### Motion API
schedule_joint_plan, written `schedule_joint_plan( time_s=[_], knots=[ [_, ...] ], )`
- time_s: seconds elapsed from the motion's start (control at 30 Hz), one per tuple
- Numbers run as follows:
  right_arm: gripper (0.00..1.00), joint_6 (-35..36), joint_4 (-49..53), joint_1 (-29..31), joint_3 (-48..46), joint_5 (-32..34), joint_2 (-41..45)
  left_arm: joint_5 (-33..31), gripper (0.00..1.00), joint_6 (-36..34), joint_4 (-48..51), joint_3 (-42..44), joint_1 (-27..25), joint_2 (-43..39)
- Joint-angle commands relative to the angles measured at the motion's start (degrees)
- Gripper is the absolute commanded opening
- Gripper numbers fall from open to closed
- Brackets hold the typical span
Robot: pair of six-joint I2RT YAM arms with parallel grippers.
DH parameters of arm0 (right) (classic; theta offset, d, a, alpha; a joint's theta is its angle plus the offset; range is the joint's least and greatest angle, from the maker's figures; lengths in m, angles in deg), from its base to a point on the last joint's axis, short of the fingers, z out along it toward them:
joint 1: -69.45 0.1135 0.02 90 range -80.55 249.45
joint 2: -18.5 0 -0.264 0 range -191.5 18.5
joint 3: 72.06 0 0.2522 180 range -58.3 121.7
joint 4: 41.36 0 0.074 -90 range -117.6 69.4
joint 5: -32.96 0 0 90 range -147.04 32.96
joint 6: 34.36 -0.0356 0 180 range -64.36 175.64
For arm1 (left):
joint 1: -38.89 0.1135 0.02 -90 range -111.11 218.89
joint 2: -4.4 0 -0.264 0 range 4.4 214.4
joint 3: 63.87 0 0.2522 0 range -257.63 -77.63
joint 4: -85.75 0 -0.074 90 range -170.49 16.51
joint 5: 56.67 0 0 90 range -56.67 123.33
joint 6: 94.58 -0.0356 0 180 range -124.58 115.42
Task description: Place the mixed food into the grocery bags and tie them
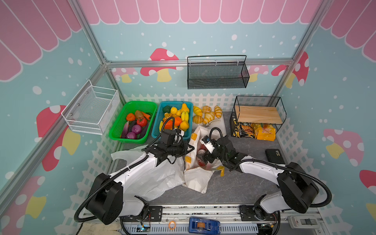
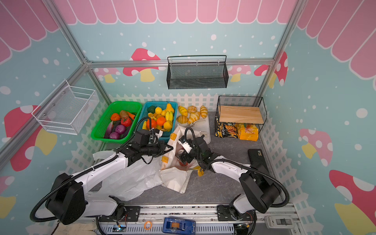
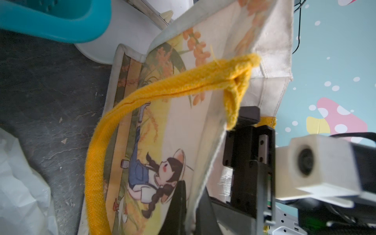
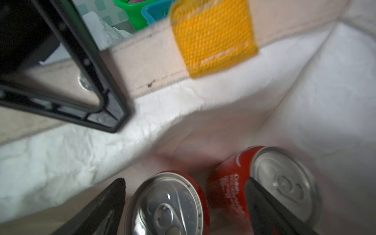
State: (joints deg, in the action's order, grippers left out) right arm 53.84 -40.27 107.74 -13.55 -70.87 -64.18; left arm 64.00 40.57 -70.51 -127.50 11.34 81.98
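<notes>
Right wrist | right fingers (image 4: 105, 203) spread astride soda can (image 4: 166, 203), script blurred | left fingers (image 3: 249, 115) clench tote (image 3: 183, 132)

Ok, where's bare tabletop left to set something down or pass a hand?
Bare grey tabletop lies between the tote, the snack rack and the black box. Another strip runs from the tote to the front rail. Crowded: the green basket and blue basket at the back, and the plastic bag on the left.

The tote (image 1: 196, 179) hides most of what seem two soda cans (image 1: 201, 160).
</notes>
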Motion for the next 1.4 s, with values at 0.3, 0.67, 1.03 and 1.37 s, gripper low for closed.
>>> schedule_joint_plan(
  time_s=[0.3,0.67,1.03,1.37],
  knots=[
    [0.94,-3.82,25.39,-0.37,16.93,5.41,6.90,-0.62,0.00,-0.67,-0.31,-0.93,0.58,0.13],
    [0.89,-14.54,41.64,-8.53,13.86,14.95,16.18,-0.44,0.00,-0.50,-0.56,-0.96,0.66,0.47],
    [0.41,-18.10,33.12,-10.77,7.76,8.03,10.37,-0.62,0.00,0.01,-0.75,-0.83,0.60,-0.33],
    [0.08,-15.37,39.96,-12.05,11.17,14.08,10.32,-1.15,0.00,1.93,-1.67,-1.46,-3.10,-0.31]
  ],
)
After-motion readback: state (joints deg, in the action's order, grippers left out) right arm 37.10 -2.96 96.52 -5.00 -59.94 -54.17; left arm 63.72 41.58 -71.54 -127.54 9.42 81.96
